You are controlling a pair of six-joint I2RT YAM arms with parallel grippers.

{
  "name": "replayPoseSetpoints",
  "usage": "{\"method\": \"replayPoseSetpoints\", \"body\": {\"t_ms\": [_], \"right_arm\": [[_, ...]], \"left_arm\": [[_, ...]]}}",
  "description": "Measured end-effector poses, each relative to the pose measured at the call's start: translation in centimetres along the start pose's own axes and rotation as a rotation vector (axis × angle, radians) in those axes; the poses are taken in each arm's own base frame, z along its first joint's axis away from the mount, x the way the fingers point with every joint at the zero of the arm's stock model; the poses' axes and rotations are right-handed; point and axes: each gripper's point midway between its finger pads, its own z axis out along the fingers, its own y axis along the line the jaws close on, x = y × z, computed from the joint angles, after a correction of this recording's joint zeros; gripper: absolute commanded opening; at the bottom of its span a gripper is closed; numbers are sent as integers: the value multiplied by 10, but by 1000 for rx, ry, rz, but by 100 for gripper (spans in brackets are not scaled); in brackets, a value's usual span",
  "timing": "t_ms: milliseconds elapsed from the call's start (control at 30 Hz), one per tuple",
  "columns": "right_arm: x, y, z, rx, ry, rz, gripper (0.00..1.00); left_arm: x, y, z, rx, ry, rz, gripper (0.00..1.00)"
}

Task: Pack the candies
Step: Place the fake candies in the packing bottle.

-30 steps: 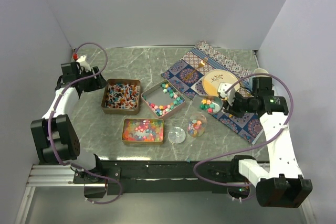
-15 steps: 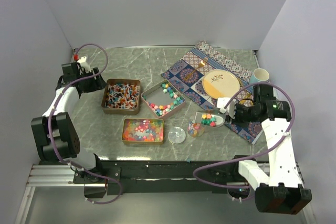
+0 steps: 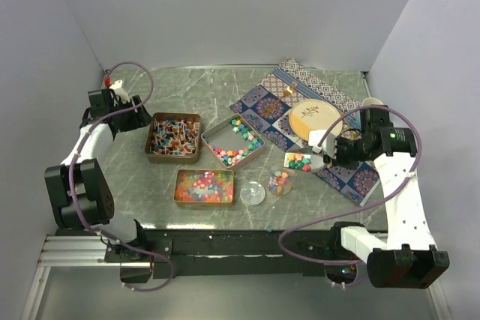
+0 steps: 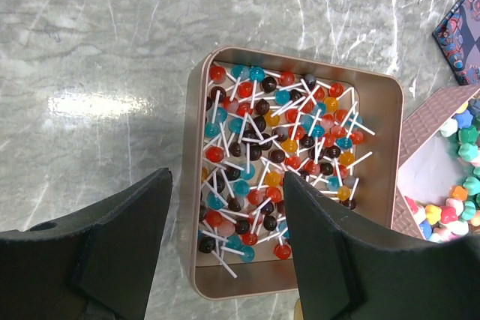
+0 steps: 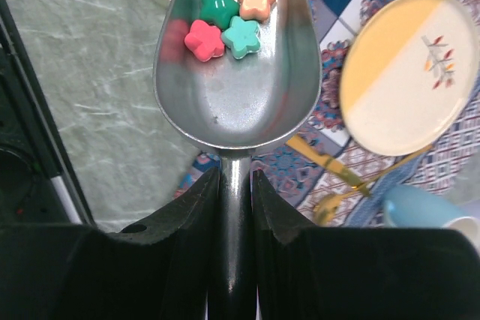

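Right pincer [image 5: 235,185] clamping scoop [image 5: 236,103], star-shaped candies [image 5: 219,7] pink, green, peach, teal

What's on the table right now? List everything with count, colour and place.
table: one, grey marble, underneath
lollipop tin: one, copper, far left
star candy tin: one, pinkish copper, centre
bead tin: one, copper, front left
lid: one, clear, right of bead tin
jar: one, clear, beside lid, candies inside
scoop: one, silver, by jar
star candies: several, mixed colours, in scoop
cloth: one, blue patterned, right side
plate: one, yellow and white, on cloth
cutlery: count unclear, gold, by plate
cup: one, pale blue, beside plate
left gripper: one, black, open, left of lollipop tin
right gripper: one, black, shut on scoop handle
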Motion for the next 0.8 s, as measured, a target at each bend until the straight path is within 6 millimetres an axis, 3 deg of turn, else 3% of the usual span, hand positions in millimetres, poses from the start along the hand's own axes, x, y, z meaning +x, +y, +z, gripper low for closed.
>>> {"method": "replayPoseSetpoints", "body": {"t_ms": [300, 800], "right_arm": [[-16, 2, 3, -36, 23, -134, 0], [4, 0, 12, -86, 130, -103, 0]], "left_arm": [[4, 2, 8, 2, 22, -25, 67], [2, 2, 9, 3, 17, -35, 67]]}}
